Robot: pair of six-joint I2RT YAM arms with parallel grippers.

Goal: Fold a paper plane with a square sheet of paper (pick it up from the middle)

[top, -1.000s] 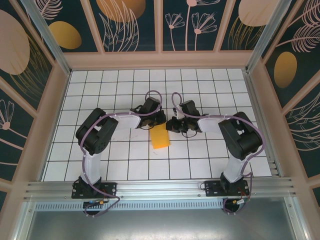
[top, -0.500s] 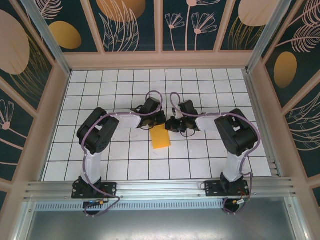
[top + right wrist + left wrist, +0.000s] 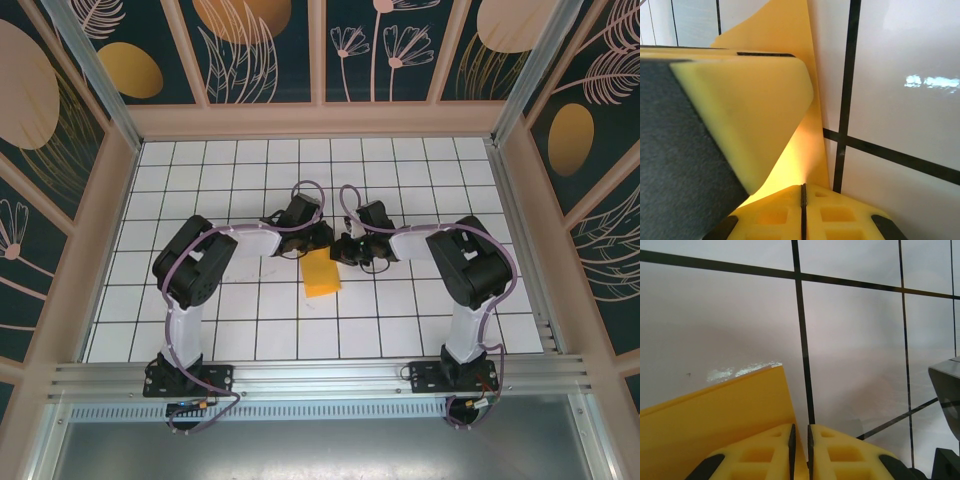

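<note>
My right gripper (image 3: pixel 802 212) was clenched on the folded sheet of paper (image 3: pixel 785 30). My left gripper (image 3: pixel 800 452) sat a slit apart at its edge, and I couldn't tell if it gripped.

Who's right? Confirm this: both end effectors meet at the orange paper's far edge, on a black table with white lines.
Wrong: the table is white with black lines, per the top external view. The left end effector and right end effector do meet at the far edge of the orange paper.
</note>
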